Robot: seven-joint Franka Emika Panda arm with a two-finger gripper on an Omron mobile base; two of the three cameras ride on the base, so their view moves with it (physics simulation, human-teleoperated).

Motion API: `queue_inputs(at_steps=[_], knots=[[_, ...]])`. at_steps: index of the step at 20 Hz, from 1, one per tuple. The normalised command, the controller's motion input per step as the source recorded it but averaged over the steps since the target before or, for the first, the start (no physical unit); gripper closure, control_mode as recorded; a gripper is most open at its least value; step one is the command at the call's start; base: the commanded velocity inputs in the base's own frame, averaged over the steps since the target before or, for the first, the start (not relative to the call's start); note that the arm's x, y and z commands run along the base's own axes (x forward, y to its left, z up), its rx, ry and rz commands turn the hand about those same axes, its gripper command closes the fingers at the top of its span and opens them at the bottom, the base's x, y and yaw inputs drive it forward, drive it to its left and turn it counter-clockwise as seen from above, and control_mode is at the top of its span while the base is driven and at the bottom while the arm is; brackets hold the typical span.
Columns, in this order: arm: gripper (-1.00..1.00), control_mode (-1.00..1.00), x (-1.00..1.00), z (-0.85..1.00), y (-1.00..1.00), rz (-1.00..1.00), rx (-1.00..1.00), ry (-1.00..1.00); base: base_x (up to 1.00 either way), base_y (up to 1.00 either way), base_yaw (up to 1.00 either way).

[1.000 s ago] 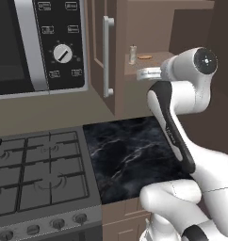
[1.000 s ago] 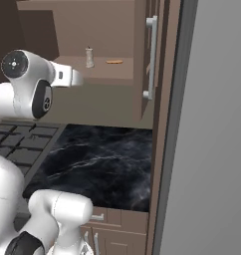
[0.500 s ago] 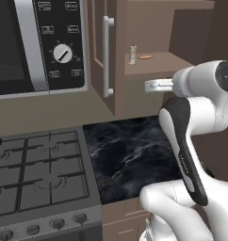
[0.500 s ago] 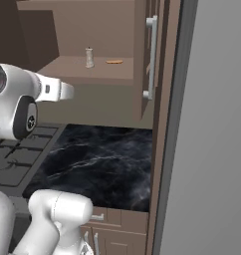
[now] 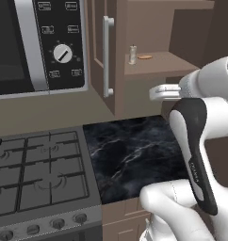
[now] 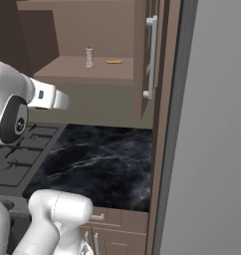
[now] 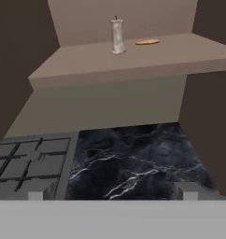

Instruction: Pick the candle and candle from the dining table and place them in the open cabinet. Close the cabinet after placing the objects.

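Hand view is looking into the open cabinet point(image 7: 133, 60): a cream candle point(image 7: 117, 35) is standing upright on the shelf, with a flat tan object point(image 7: 147, 42) lying just beside it; I cannot tell whether that is the second candle. Below, the black marble counter point(image 7: 133, 163) is sitting beside the gas stove point(image 7: 31, 163). The gripper point(image 7: 112, 192) is showing only its fingertips point(image 7: 186, 190), well apart, so the jaws are reading as spread and empty.

Risk, as judgement: swinging the cabinet door point(image 5: 99, 56) shut could clip the candle if it is standing too near the shelf edge, or the arm could snag the bar handle point(image 5: 106, 56).

Microwave point(image 5: 36, 44) panel markings are too blurred to read.
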Motion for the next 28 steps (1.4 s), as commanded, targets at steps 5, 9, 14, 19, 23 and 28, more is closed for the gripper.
queue_inputs(at_steps=[5,9,14,19,23,28], knots=[[-1.0,-1.0,-0.27,-0.07,0.0,0.0,0.0,0.13,0.0,0.0,0.0],[-1.0,-1.0,-0.25,-0.09,0.0,0.0,0.0,0.05,0.0,0.0,0.0],[-1.0,-1.0,-0.14,-0.01,0.0,0.0,0.0,0.06,0.0,0.0,0.0],[-1.0,-1.0,-0.27,-0.17,-0.16,0.0,0.0,0.01,0.0,0.0,0.0],[-1.0,-1.0,-0.23,-0.26,-0.08,0.0,-0.01,0.0,0.0,0.0,0.0],[-1.0,1.0,-0.03,-0.09,0.0,0.0,0.0,0.0,0.0,0.0,0.0]])
